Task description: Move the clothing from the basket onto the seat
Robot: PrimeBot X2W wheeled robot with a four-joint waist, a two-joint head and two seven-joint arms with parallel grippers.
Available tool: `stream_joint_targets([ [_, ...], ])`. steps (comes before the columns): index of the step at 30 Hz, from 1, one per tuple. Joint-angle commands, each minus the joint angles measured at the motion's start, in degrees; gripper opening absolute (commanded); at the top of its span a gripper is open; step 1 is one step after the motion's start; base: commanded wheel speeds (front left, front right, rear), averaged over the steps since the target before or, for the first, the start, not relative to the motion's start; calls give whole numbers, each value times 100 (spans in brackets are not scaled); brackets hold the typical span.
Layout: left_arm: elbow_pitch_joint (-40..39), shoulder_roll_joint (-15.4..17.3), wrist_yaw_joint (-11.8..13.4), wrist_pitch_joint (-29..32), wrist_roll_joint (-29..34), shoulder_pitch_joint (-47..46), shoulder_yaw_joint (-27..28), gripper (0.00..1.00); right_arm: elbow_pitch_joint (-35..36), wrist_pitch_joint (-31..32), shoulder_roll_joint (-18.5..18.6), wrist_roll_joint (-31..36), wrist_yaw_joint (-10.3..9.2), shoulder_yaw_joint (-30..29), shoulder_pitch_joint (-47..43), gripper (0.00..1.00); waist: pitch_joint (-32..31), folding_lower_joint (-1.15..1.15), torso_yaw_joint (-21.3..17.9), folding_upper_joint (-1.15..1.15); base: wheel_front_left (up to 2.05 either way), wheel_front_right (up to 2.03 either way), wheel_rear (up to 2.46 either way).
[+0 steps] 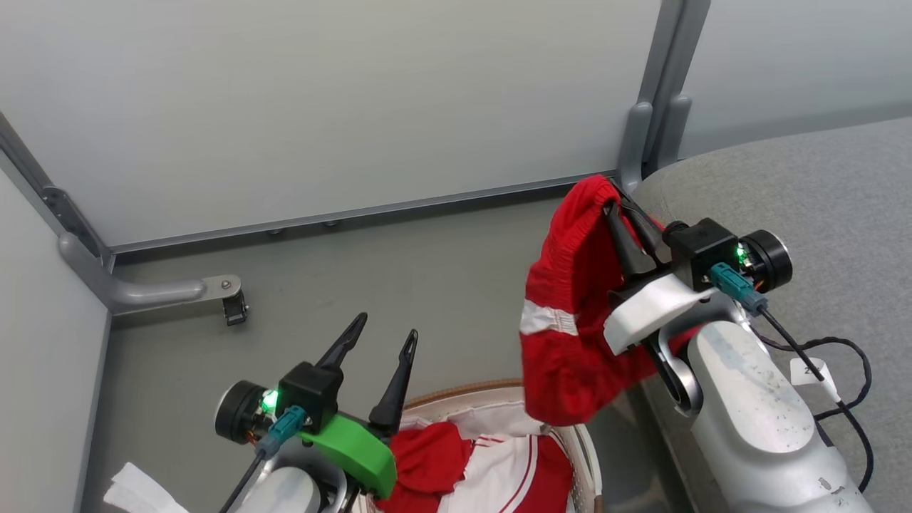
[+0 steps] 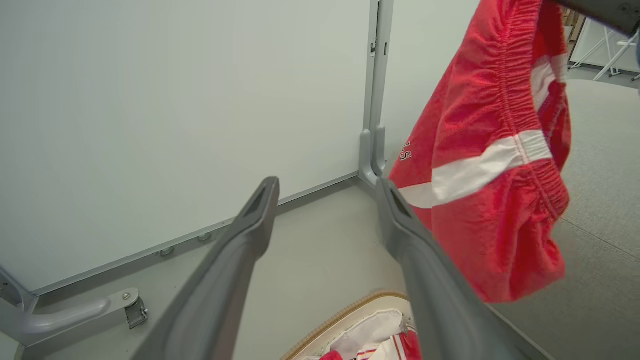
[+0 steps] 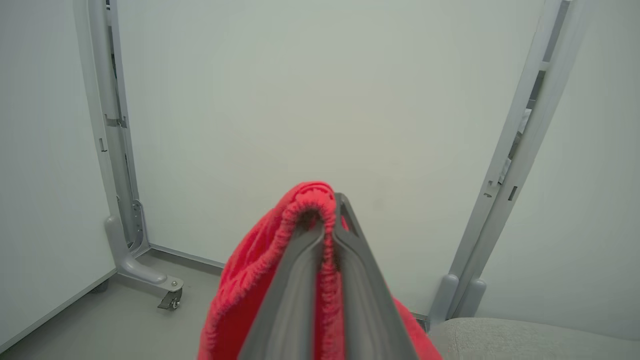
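Red white-striped garment (image 1: 570,285) pinched between tight-pressed fingers of right gripper (image 1: 611,194), hanging above right of basket (image 1: 456,395), beside seat (image 1: 819,192), left gripper (image 1: 387,326) fingers spread above basket, more red clothing (image 1: 427,456) inside.

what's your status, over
Right gripper shut on red shorts, held up beside the seat. Left gripper open, empty, by the basket. More red clothing in basket. Nothing seen blocking the seat.
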State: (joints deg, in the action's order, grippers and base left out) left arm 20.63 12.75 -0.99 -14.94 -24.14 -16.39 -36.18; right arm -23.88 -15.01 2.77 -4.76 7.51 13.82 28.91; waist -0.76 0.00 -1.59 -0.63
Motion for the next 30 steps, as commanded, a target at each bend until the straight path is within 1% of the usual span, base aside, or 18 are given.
stream_joint_targets([
  [1,-57,-84,-14,-29,14,222,116,100,19,-26,20,77,-4,-126,-59,0,57,0,-69,63,0,0,0],
  [4,-137,-165,-38,-27,89,403,243,100,33,-26,22,154,-4,-254,-23,0,112,0,-161,63,0,0,0],
  [8,-229,-240,-109,-22,203,568,414,100,108,-27,21,274,-4,-377,101,0,219,0,-415,63,0,0,0],
  [14,-301,-333,-214,-22,450,609,621,100,288,-27,23,571,-6,-564,281,0,466,0,-1061,63,0,0,0],
  [23,-346,-408,-393,-22,824,260,781,100,521,-26,13,981,-6,-1046,508,0,1012,0,-2059,63,0,0,0],
  [27,-302,-403,-456,-21,942,105,763,100,588,-27,16,993,-6,-1226,533,0,1201,0,-2387,63,0,0,0],
  [30,-264,-393,-500,-22,1014,20,719,100,629,-26,14,937,-6,-1320,513,0,1311,0,-2565,63,0,0,0],
])
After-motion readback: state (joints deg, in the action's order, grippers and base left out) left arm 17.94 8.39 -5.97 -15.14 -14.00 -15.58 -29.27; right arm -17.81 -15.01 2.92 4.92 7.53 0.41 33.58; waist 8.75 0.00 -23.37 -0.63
